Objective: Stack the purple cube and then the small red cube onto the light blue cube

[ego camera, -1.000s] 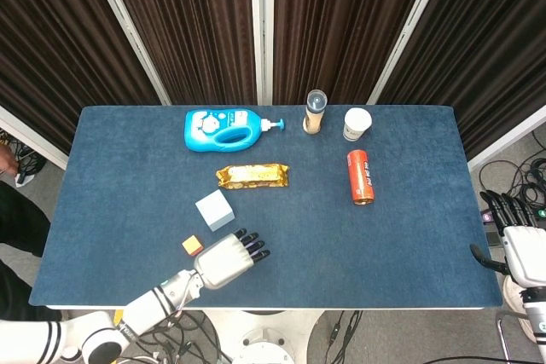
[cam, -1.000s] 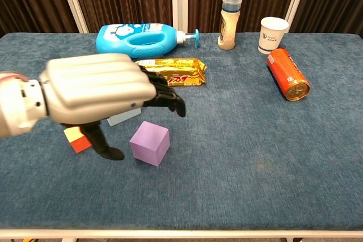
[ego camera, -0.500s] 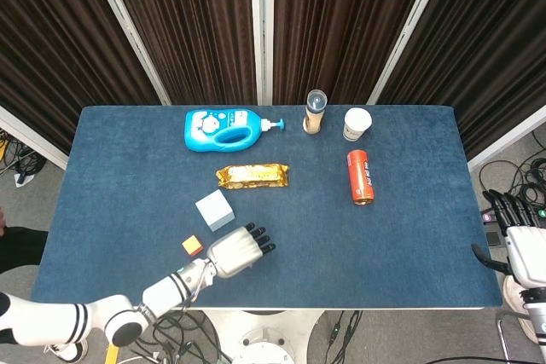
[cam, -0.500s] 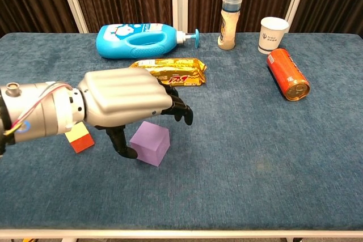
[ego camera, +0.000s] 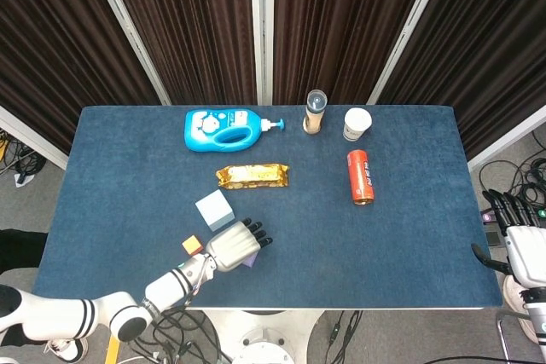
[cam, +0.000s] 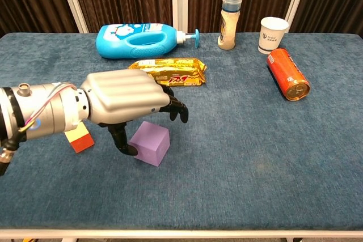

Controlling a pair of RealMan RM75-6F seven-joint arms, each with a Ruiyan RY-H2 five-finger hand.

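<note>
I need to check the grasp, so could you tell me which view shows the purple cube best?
The chest view: the purple cube shows whole, beside the left hand. In the head view that hand covers nearly all of it.

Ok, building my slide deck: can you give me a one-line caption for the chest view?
Left hand poised over the purple cube, thumb at its side, small red cube beside it.

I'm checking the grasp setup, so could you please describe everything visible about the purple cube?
The purple cube is a matte lilac block with plain faces, sitting flat on the blue table, turned slightly askew. The left hand arches over it, thumb at its left face; contact cannot be confirmed. In the head view the hand mostly hides it. The small red cube lies apart, leftward.
</note>
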